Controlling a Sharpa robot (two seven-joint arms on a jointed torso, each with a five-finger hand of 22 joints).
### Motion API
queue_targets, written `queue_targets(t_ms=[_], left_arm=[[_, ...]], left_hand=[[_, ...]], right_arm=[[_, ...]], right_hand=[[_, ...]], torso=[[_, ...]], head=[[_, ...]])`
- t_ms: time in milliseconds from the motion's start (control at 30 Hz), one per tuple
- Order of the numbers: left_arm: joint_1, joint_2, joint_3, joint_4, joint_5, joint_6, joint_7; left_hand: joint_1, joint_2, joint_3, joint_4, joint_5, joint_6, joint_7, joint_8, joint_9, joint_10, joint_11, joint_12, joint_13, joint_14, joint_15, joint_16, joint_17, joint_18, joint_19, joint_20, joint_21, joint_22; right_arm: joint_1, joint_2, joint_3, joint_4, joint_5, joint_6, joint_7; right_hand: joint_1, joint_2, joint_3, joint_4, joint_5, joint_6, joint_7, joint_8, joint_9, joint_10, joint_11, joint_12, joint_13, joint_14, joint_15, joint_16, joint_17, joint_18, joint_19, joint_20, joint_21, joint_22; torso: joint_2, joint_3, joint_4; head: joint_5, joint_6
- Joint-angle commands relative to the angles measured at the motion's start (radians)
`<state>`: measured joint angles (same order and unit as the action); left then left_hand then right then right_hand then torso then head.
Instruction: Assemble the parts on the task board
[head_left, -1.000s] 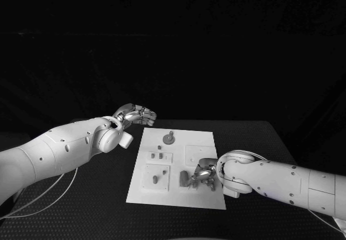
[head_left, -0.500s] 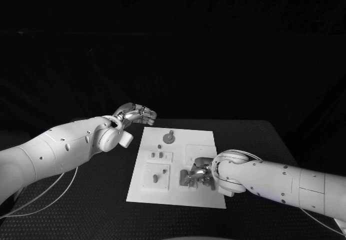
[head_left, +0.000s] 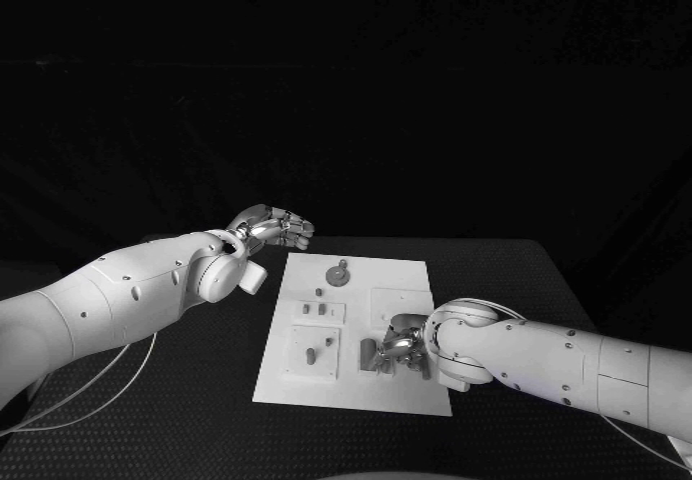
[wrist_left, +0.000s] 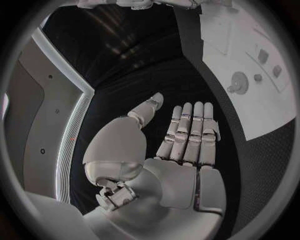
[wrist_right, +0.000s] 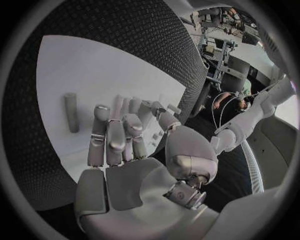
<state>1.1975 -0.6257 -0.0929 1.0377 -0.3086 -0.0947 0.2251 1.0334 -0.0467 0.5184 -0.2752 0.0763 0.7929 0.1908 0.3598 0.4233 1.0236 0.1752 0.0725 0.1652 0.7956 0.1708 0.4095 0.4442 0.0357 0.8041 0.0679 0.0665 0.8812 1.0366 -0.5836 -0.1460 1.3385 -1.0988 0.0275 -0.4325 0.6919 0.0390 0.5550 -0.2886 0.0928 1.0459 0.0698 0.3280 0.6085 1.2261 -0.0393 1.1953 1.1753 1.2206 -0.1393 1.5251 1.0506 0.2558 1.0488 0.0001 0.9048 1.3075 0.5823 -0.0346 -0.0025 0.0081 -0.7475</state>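
The black counter carries the white task board at its middle, long side running from the robot's near edge toward the far edge. By my reading the assembly is only partly done: near the board's far edge a round part seems seated, and square plates with small parts sit along the board's left side, while a short cylindrical part lies loose on the bare board and another dark part lies by the right hand. How many parts are truly home I cannot tell, as they are too small.

The right arm comes in low across the counter's right side, and the right hand hangs over the board's near right quarter. In the right wrist view its fingers are partly bent over the board surface, close together, with nothing clearly between them; whether they pinch a small part underneath I cannot tell.

The left arm lies over the counter's left side, with the left hand raised off the board's far left corner. The left wrist view shows its fingers straight and side by side, thumb apart, holding nothing.

The loose cylinder lies just beside the right fingertips and looks the likely next thing to pick.
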Motion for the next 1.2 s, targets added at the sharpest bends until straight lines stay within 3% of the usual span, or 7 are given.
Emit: queue_targets(t_ms=[33,300,467,733,867,967,1200], left_arm=[[0.001,0.000,0.001,0.000,-0.003,0.014,0.005],[0.001,-0.001,0.001,0.000,-0.003,0.014,0.004],[0.001,0.000,0.001,-0.001,-0.005,0.014,0.004],[0.001,0.000,0.001,-0.003,-0.005,0.016,0.003],[0.001,0.000,0.001,-0.004,-0.005,0.017,0.002],[0.001,0.002,0.001,-0.006,-0.005,0.016,0.003],[0.001,0.001,0.001,-0.004,-0.007,0.016,0.003]], left_hand=[[-0.008,0.003,0.000,0.004,-0.001,-0.002,0.007,0.003,-0.001,0.005,0.003,0.001,-0.002,0.001,0.004,-0.007,0.001,0.016,0.001,0.006,0.002,-0.002],[-0.008,0.004,0.000,0.005,-0.001,-0.002,0.007,0.003,-0.001,0.006,0.003,0.001,-0.002,0.001,0.005,-0.008,0.002,0.016,0.001,0.007,0.002,-0.002],[-0.009,0.004,0.000,0.005,-0.001,-0.002,0.007,0.003,-0.002,0.006,0.003,0.001,-0.003,0.001,0.005,-0.008,0.002,0.016,0.001,0.007,0.002,-0.002],[-0.009,0.005,0.000,0.005,-0.001,-0.003,0.007,0.003,-0.002,0.006,0.003,0.001,-0.003,0.001,0.005,-0.009,0.002,0.016,0.001,0.007,0.002,-0.003],[-0.009,0.005,0.000,0.006,-0.001,-0.003,0.007,0.003,-0.002,0.006,0.003,0.001,-0.004,0.001,0.005,-0.009,0.003,0.016,0.001,0.007,0.002,-0.003],[-0.011,0.006,0.000,0.007,-0.001,-0.003,0.007,0.003,-0.002,0.006,0.003,0.001,-0.004,0.001,0.005,-0.010,0.003,0.016,0.001,0.007,0.002,-0.003],[-0.011,0.005,0.000,0.007,-0.001,-0.004,0.007,0.003,-0.002,0.006,0.003,0.001,-0.005,0.001,0.005,-0.010,0.003,0.016,0.000,0.007,0.002,-0.003]], right_arm=[[0.001,-0.002,0.001,-0.004,-0.024,0.003,-0.010],[0.000,0.001,0.001,0.001,-0.024,-0.002,-0.007],[0.000,-0.001,0.001,0.000,-0.024,-0.010,-0.007],[0.000,-0.003,0.001,0.001,-0.026,0.001,-0.013],[0.000,-0.003,0.001,0.007,-0.036,-0.036,-0.012],[0.000,-0.006,0.001,0.015,-0.037,-0.049,-0.008],[0.000,-0.012,0.001,0.019,-0.018,-0.052,-0.003]], right_hand=[[0.018,-0.001,-0.002,-0.005,0.002,0.009,0.001,-0.001,0.002,0.008,-0.001,0.004,0.002,0.006,-0.001,0.007,0.000,0.006,0.006,-0.004,0.007,0.018],[0.023,-0.006,-0.009,-0.003,0.001,0.011,0.001,-0.001,0.002,0.009,-0.001,0.004,0.003,0.008,-0.001,0.008,0.000,0.006,0.006,-0.003,0.007,0.018],[0.017,-0.023,-0.018,0.000,0.001,0.012,0.001,-0.003,0.002,0.010,-0.001,0.003,0.002,0.007,-0.001,0.007,-0.003,0.006,0.008,-0.002,0.005,0.016],[0.013,-0.022,-0.018,0.000,0.002,0.014,0.000,-0.003,0.003,0.012,-0.002,0.004,0.003,0.009,-0.001,0.008,-0.002,0.006,0.010,-0.002,0.004,0.015],[0.051,-0.025,-0.011,-0.005,0.002,0.014,-0.001,-0.005,0.003,0.012,-0.002,0.003,0.003,0.009,-0.003,0.009,-0.005,0.006,0.010,-0.006,0.004,0.017],[0.102,-0.052,-0.014,-0.005,0.001,0.014,-0.001,-0.005,0.005,0.012,-0.002,0.004,0.005,0.007,-0.003,0.010,-0.007,0.006,0.008,-0.007,0.005,0.018],[0.087,-0.099,-0.035,0.002,0.001,0.016,0.000,-0.007,0.005,0.012,-0.002,0.001,0.003,0.007,-0.002,0.008,-0.011,0.006,0.012,-0.002,0.001,0.014]], torso=[[0.000,0.0006,0.0001],[0.000,0.0015,0.0000],[0.000,0.0011,-0.0002],[0.000,0.0010,0.0003],[0.000,0.0010,-0.0001],[0.000,0.0019,-0.0016],[0.000,0.0012,-0.0001]], head=[[-0.001,-0.001],[-0.002,-0.001],[-0.002,-0.001],[-0.004,-0.002],[-0.005,-0.003],[-0.006,0.000],[-0.009,0.001]])
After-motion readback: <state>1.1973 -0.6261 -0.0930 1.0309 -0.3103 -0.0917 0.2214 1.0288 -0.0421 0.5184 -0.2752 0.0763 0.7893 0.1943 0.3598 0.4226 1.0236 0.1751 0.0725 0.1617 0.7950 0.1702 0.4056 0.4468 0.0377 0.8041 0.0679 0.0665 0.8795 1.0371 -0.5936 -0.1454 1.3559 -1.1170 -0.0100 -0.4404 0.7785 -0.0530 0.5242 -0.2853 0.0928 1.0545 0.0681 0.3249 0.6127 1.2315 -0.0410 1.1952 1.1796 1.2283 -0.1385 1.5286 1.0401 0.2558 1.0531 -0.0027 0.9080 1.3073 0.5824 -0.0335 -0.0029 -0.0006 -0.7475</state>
